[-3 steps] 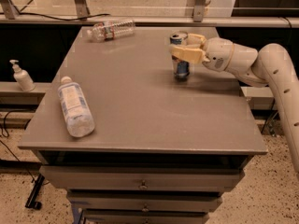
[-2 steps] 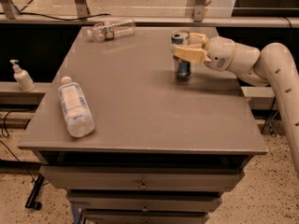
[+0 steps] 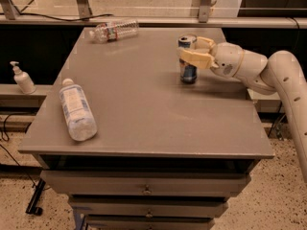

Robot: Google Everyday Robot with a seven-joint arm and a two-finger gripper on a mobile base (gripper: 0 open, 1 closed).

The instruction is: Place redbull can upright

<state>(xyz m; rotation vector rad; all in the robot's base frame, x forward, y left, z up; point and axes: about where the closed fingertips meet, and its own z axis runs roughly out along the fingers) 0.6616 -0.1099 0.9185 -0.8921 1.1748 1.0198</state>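
The redbull can (image 3: 188, 67) stands upright in the upper right part of the grey table (image 3: 144, 114), its base apparently resting on the surface. The gripper (image 3: 191, 51) reaches in from the right around the can's upper half, with the fingers (image 3: 193, 58) opening away from its sides. This looks like the final step: the can is set down and the release is under way. The next move calls for backing away to the right without tipping the can. A clear plastic bottle (image 3: 76, 110) lies at lower left, another (image 3: 114, 30) at upper left, and a pump bottle (image 3: 21, 79) sits off the table's left side; all are well apart, and nothing blocks the retreat.
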